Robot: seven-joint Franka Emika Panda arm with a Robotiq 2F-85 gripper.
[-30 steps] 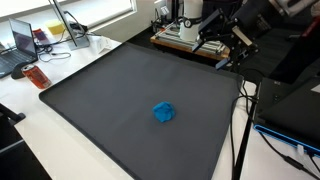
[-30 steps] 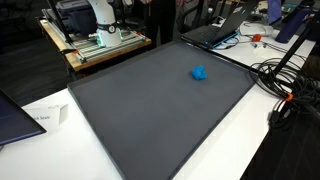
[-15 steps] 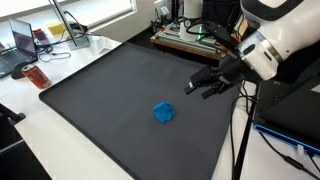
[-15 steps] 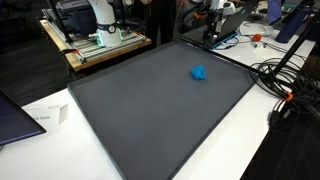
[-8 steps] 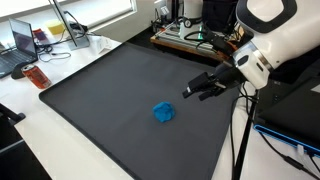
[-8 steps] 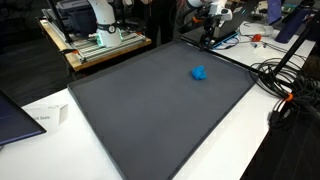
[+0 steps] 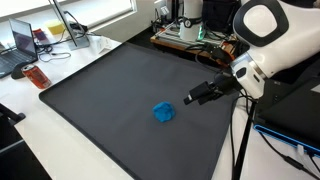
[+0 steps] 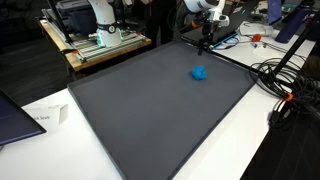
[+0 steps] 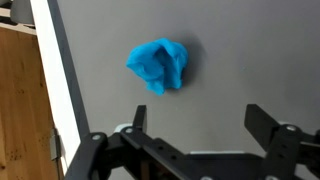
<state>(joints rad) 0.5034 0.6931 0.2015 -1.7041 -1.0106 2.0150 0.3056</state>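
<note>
Misalignment is the risk: the gripper (image 9: 198, 125) hangs spread wide and empty, while the blue crumpled lump (image 9: 160, 65) lies on the dark mat (image 9: 250, 50), upper centre of the wrist view, left of the gap's middle; one jaw could shove it aside.

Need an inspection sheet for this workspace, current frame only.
Surface: dark grey mat lying flat on a white table.
Job's things: blue crumpled lump on the mat, untouched.
Clutter: red item and laptop on the table, off the mat.
Grippers: pincer open and empty, above the mat beside the lump, apart from it.
Cables: black bundle on the table along the mat's edge.
Surroundings: wooden bench carrying equipment, beyond the mat.
</note>
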